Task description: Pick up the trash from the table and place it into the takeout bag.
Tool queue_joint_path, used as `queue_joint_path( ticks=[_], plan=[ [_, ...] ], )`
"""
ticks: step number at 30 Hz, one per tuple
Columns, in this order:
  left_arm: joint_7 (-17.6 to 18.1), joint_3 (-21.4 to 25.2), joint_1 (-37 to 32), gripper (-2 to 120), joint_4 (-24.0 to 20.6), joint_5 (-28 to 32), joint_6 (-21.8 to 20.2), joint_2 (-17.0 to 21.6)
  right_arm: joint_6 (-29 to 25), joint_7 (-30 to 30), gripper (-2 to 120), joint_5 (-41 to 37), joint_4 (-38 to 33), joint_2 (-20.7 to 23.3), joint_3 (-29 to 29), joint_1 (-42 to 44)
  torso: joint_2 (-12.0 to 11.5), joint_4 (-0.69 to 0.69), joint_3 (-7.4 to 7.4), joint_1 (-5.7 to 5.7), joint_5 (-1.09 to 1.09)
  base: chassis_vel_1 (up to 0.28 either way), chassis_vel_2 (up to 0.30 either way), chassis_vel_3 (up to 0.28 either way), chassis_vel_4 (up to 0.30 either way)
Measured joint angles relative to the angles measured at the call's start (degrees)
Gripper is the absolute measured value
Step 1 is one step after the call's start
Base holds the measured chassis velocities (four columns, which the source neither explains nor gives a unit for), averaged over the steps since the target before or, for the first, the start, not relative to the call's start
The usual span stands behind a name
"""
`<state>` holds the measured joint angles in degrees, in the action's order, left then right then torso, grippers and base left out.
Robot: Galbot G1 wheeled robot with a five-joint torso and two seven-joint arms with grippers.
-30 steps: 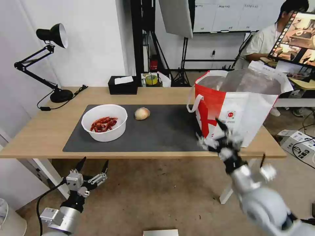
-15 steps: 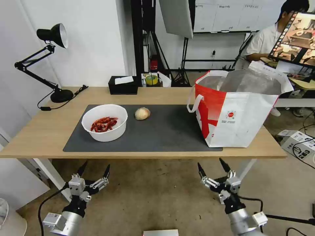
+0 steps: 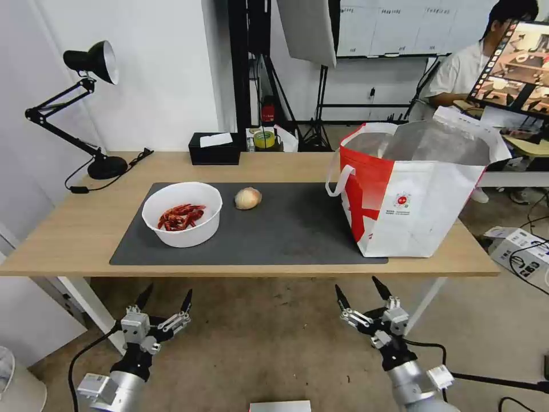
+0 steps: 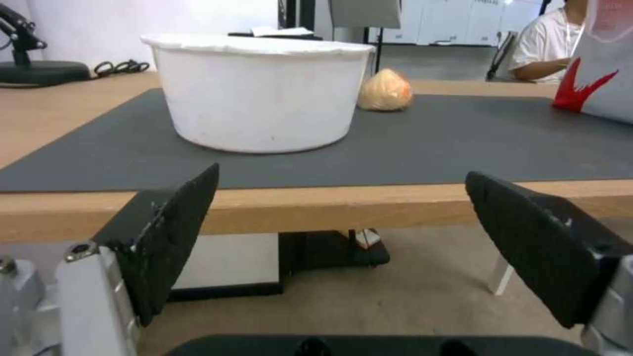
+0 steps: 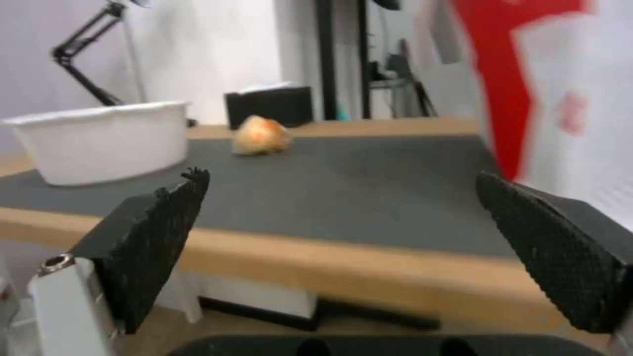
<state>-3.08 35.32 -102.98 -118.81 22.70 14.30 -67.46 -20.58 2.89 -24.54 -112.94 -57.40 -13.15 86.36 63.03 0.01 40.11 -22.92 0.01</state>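
Observation:
A white round bowl [image 3: 182, 220] of red scraps sits on the left part of the dark grey mat [image 3: 286, 229] on the light-wood table [image 3: 74, 229]. A pale peach-coloured ball [image 3: 247, 198] lies just right of the bowl [image 4: 260, 91]; it also shows as the ball [image 4: 385, 91] and the ball [image 5: 261, 135] in the wrist views. The red-and-white takeout bag [image 3: 417, 194] stands open at the table's right end. My left gripper [image 3: 164, 296] and right gripper [image 3: 358, 290] hang open below the table's front edge, with nothing between their fingers.
A black desk lamp [image 3: 91, 63] stands at the table's back left, a black tissue box [image 3: 214, 149] at the back middle. A white table leg [image 3: 86, 303] is close to my left gripper. A cardboard box [image 3: 517, 252] lies on the floor to the right.
My right arm has dropped from in front of the takeout bag to below the table edge, then shifted slightly left. The left arm has hardly moved.

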Motion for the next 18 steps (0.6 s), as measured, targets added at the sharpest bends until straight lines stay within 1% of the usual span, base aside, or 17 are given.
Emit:
queue_joint_path(
  ticks=[2, 3, 6, 7, 10, 11, 14, 15, 18],
  plan=[
    [0.0, 0.11, 0.11, 100, -0.02, 0.02, 0.01, 0.06, 3.4, 1.11, 100, -0.71, -0.47, 1.67, 3.53, -6.04, 0.0, 0.0, 0.01, -0.01, -0.02, 0.0, 0.0, 0.0, 0.0],
    [0.0, 0.11, 0.11, 100, -0.02, 0.02, 0.01, 0.06, 3.4, 1.11, 100, -0.71, -0.47, 1.67, 3.53, -6.04, 0.0, 0.0, 0.01, -0.01, -0.02, 0.0, 0.0, 0.0, 0.0],
    [-0.02, 0.31, -0.01, 100, -0.21, 0.02, 0.06, 0.1, 7.38, 2.3, 100, -2.98, -0.37, 3.33, 8.81, -14.09, -0.01, -0.02, 0.0, -0.01, -0.02, 0.0, 0.0, 0.0, 0.0],
    [-0.02, 0.31, -0.01, 100, -0.21, 0.02, 0.06, 0.1, 7.38, 2.3, 100, -2.98, -0.37, 3.33, 8.81, -14.09, -0.01, -0.02, 0.0, -0.01, -0.02, 0.0, 0.0, 0.0, 0.0],
    [-0.19, 0.88, -0.57, 100, -0.42, 0.02, 0.73, 0.31, 10.81, 4.33, 100, -5.52, 1.56, 3.55, 15.74, -24.78, -0.01, 0.0, 0.01, -0.01, -0.02, 0.0, 0.0, 0.0, 0.0],
    [-0.19, 0.88, -0.57, 100, -0.42, 0.02, 0.73, 0.31, 10.81, 4.33, 100, -5.52, 1.56, 3.55, 15.74, -24.78, -0.01, 0.0, 0.01, -0.01, -0.02, 0.0, 0.0, 0.0, 0.0],
    [-0.24, 1.83, -0.97, 100, -0.54, 0.16, 0.96, 0.49, 13.98, 7.18, 100, -7.8, 5.28, 1.76, 22.32, -35.12, -0.01, 0.0, 0.01, -0.01, -0.02, 0.0, 0.0, 0.0, 0.0],
    [-0.24, 1.83, -0.97, 100, -0.54, 0.16, 0.96, 0.49, 13.98, 7.18, 100, -7.8, 5.28, 1.76, 22.32, -35.12, -0.01, 0.0, 0.01, -0.01, -0.02, 0.0, 0.0, 0.0, 0.0],
    [-0.31, 2.65, -1.36, 100, -0.57, 0.46, 1.06, 0.52, 15.71, 11.06, 100, -10.56, 10.91, -1.59, 27.69, -44.15, -0.01, -0.02, 0.01, -0.01, -0.02, 0.0, 0.0, 0.0, 0.0]
  ],
)
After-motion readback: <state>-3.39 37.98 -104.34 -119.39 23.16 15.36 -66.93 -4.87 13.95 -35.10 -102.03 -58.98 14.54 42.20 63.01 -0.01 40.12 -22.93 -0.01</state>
